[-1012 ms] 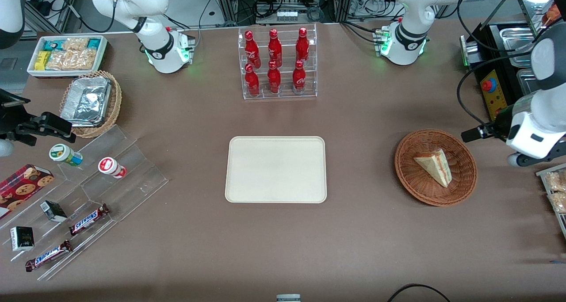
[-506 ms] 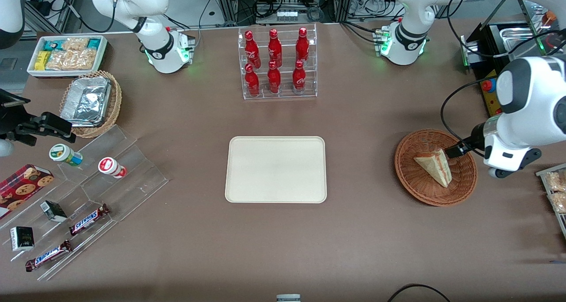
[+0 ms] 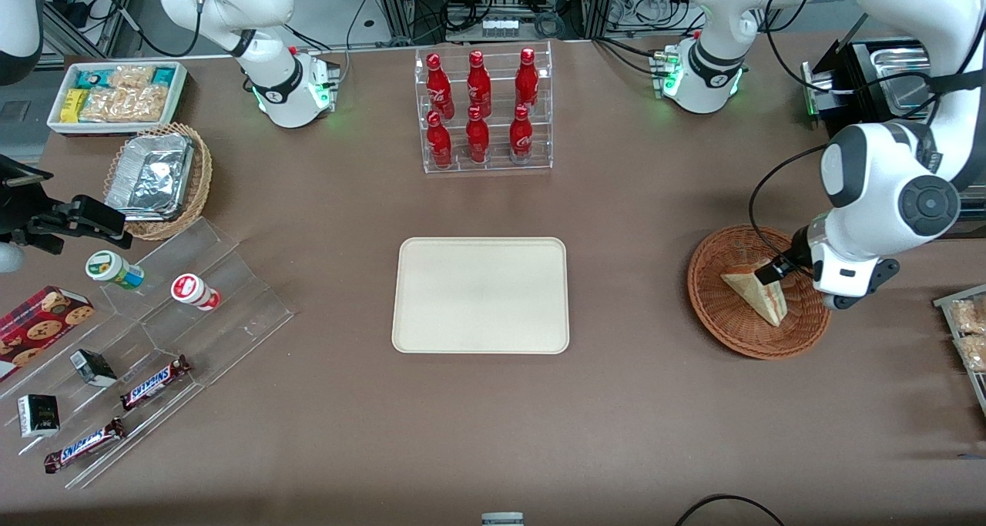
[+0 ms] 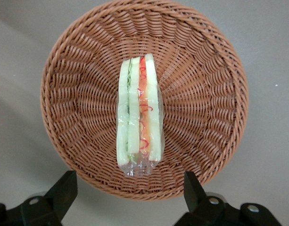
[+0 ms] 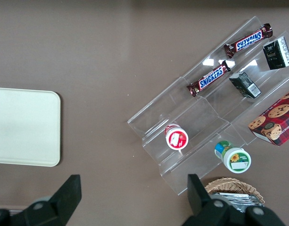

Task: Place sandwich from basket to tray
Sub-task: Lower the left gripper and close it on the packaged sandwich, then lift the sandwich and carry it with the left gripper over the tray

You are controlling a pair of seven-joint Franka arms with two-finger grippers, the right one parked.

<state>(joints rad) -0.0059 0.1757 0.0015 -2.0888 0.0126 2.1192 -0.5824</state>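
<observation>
Pincer [image 4: 127, 190] bases cut off (fingers [image 4: 64, 190] spread, seemingly).

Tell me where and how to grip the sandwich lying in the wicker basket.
Come from straight above and pinch the sandwich across its two flat bread faces, probably near mid-length. It stands on edge in the basket, filling layers facing up, so the faces are exposed. The gripper hangs open above it, fingers not yet straddling its width.

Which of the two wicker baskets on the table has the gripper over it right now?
The reddish-brown basket holding the sandwich, toward the working arm's end. The open gripper hovers above it. The lighter tan basket holds a foil tray instead.
</observation>
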